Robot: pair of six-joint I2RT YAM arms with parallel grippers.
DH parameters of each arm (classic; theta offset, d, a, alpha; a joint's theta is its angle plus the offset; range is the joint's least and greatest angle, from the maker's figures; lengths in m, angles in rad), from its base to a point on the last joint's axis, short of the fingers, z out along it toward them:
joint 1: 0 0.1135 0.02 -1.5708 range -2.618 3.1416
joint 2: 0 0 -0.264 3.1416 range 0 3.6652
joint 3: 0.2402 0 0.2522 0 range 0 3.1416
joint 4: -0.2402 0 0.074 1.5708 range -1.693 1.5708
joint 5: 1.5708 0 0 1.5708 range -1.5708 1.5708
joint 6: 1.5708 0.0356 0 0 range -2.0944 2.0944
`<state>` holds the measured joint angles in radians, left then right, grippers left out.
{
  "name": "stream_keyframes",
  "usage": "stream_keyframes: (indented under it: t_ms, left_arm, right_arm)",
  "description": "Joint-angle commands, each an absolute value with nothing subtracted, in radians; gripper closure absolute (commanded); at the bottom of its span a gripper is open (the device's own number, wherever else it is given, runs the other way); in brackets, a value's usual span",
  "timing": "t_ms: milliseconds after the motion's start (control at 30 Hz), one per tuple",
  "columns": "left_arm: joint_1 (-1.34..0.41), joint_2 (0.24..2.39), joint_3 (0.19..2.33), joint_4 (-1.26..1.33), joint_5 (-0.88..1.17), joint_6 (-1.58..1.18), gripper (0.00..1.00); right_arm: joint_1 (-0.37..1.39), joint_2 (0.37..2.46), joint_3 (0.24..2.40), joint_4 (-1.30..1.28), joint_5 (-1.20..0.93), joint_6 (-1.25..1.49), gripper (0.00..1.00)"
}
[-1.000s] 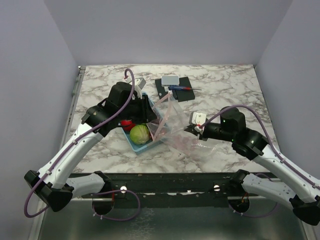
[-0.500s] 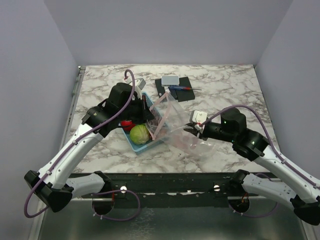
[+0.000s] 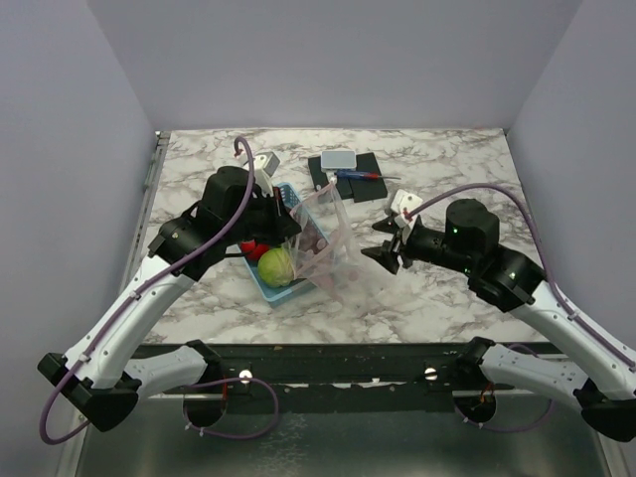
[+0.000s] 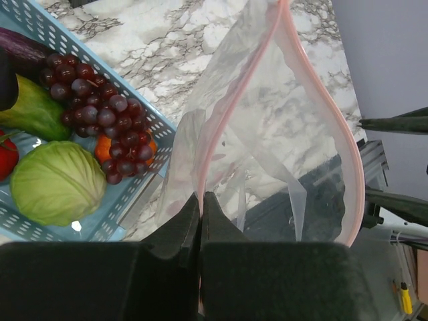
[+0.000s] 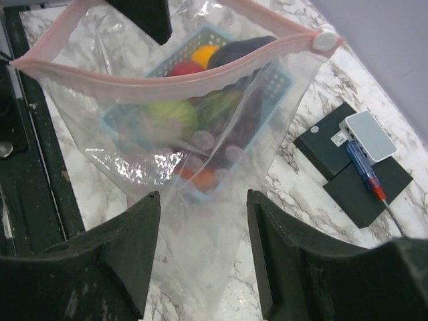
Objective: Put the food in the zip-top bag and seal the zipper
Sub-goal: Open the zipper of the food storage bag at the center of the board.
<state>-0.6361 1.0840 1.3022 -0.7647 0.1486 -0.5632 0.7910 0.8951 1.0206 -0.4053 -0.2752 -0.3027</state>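
Left gripper (image 4: 200, 200) is pinching the bag (image 4: 281, 154) by its zipper (image 4: 224, 100), at the basket's (image 4: 40, 27) three o'clock. Right gripper (image 5: 204, 200) is hanging spread, empty. It should probably be taking the opposite rim, widening the mouth for the food (image 4: 57, 180).

The white-and-black left arm (image 3: 149, 298) rises from its base at the near left corner and leans forward and inward, with its black wrist tipped downward. The left gripper (image 4: 200, 198) has its two black fingers pressed flat together, pinching the pink rim of the clear plastic zip-top bag (image 4: 281, 134). The white-and-black right arm (image 3: 556, 308) reaches in from the near right, its wrist roughly level and pointing toward the left arm. The right gripper (image 5: 202, 200) has its black fingers spread apart.
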Motion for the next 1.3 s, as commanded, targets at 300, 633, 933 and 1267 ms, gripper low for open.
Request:
stream_keyframes:
  t_ms: [300,633,933,1267]
  left_arm:
    - [-0.634,1.076,1.357,-0.750,0.119,-0.570,1.00]
    - [-0.634,1.110,1.373,-0.745,0.052,-0.611,1.00]
    - [-0.638,1.133,1.387,-0.729,-0.079,-0.678,1.00]
    - [-0.683,1.142,1.361,-0.716,-0.212,-0.752,1.00]
  right_arm:
    - [0.796,1.045,1.379,-0.606,-0.134,0.066,0.30]
    - [0.797,1.235,1.658,-0.780,-0.116,0.256,0.32]
    - [0.882,1.409,1.856,-0.948,0.141,0.305,0.34]
    - [0.987,1.556,1.997,-1.027,0.395,0.299,0.34]
